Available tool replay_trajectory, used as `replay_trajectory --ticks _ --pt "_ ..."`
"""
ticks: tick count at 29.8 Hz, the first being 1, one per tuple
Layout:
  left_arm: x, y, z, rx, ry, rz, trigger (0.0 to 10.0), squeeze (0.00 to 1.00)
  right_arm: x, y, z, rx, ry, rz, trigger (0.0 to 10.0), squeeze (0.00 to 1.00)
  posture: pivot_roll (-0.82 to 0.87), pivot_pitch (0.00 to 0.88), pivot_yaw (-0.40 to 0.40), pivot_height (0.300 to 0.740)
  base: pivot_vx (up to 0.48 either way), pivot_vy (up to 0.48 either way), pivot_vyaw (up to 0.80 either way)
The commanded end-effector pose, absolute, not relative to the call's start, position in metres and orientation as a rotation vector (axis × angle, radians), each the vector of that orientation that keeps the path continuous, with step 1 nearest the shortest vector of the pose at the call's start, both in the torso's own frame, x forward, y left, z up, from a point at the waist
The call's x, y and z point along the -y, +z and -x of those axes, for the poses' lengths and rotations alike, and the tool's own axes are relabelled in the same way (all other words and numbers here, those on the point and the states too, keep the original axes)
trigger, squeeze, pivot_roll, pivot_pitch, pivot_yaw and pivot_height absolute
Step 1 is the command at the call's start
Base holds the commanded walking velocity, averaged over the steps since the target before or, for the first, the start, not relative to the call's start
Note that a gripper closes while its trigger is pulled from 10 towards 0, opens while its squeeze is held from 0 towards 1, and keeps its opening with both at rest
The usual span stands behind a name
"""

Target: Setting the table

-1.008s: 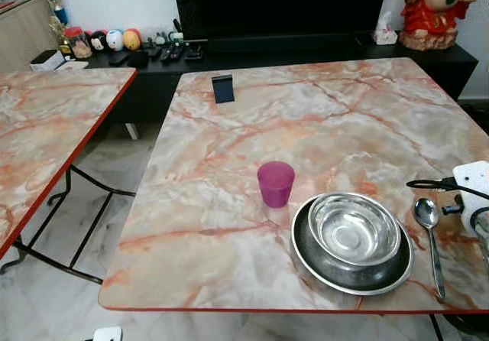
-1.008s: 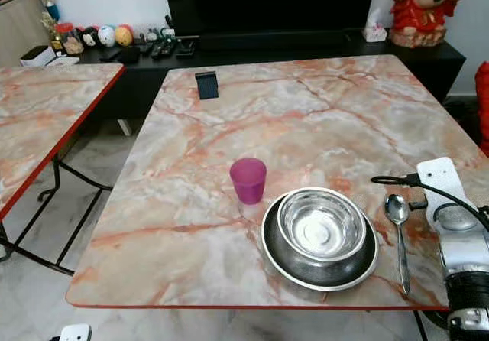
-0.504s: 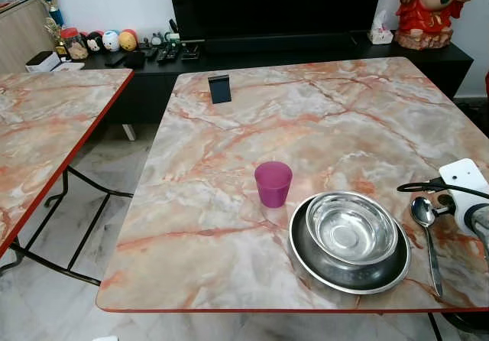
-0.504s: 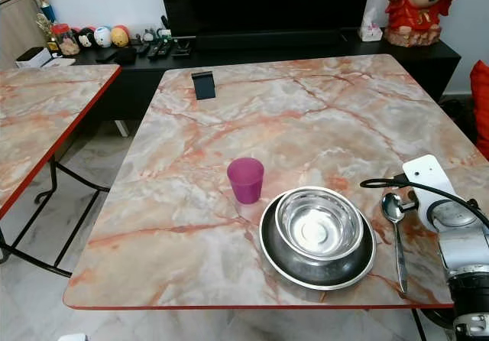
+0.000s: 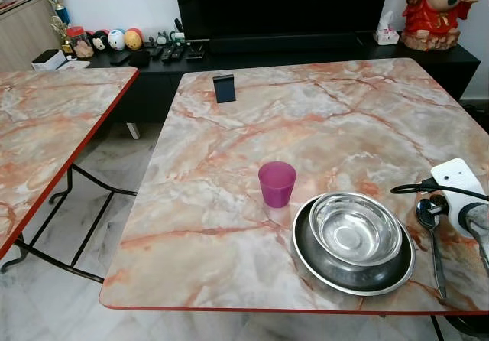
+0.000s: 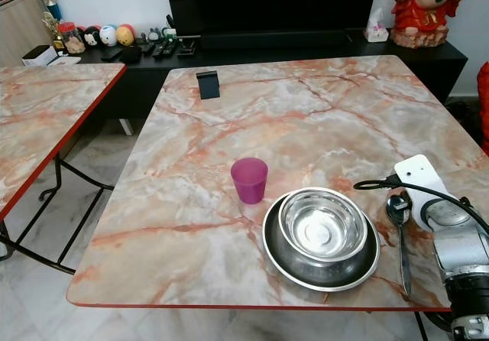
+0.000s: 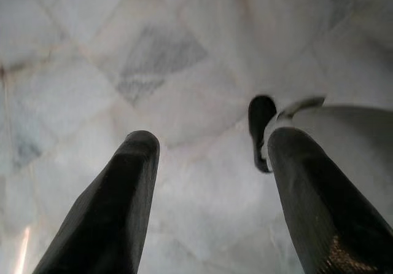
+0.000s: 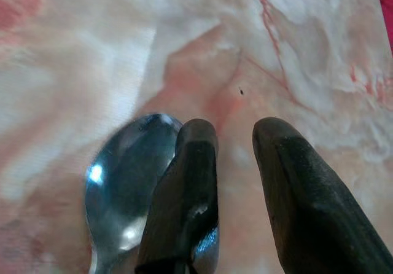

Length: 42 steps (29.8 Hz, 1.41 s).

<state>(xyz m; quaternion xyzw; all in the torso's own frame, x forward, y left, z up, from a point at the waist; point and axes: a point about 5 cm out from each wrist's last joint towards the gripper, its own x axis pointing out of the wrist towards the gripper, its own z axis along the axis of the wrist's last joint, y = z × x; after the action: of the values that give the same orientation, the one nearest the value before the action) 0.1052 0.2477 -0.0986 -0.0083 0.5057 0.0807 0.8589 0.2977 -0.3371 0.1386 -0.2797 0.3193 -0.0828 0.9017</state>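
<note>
A purple cup stands upright near the middle of the marble table. Right of it a steel bowl sits inside a wider steel plate at the front edge. A steel spoon lies just right of the plate, handle toward me. My right arm reaches over the table's right side, its white wrist mount beside the spoon's head. In the right wrist view my right gripper hovers low over the spoon's head, open by a narrow gap, holding nothing. My left gripper hangs open over the floor.
A small black stand sits at the table's far left. A second marble table stands to the left across a gap of tiled floor. Behind are a black TV console with remotes and figurines, and a red statue.
My right wrist has slid left over the table, closer to the spoon's head. The camera has shifted slightly; cup, bowl, plate and spoon stay put.
</note>
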Motion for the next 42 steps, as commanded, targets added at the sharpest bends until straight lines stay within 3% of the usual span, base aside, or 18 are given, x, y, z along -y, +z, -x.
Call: replay_trajectory --ticks 1,7,23,42 --pt "-0.249 -0.099 -0.100 -1.072 0.176 0.016 10.0 0.00 0.341 0.143 -0.296 -0.653 -0.201 0.605 10.0 0.00 -0.17 0.000 0.094 0.732 0.000 0.000 0.00" --pt "-0.250 -0.096 -0.112 -1.046 0.168 0.011 10.0 0.00 0.346 0.149 -0.295 -0.621 -0.257 0.605 10.0 0.00 -0.18 0.000 0.096 0.732 0.000 0.000 0.00" --pt "-0.251 -0.090 -0.134 -1.017 0.169 0.011 10.0 0.00 0.345 0.141 -0.289 -0.712 -0.183 0.697 10.0 0.00 -0.17 0.000 0.091 0.732 0.000 0.000 0.00" --pt "-0.246 -0.090 -0.137 -1.013 0.162 0.012 10.0 0.00 0.337 0.138 -0.291 -0.709 -0.142 0.676 10.0 0.00 -0.17 0.000 0.091 0.732 0.000 0.000 0.00"
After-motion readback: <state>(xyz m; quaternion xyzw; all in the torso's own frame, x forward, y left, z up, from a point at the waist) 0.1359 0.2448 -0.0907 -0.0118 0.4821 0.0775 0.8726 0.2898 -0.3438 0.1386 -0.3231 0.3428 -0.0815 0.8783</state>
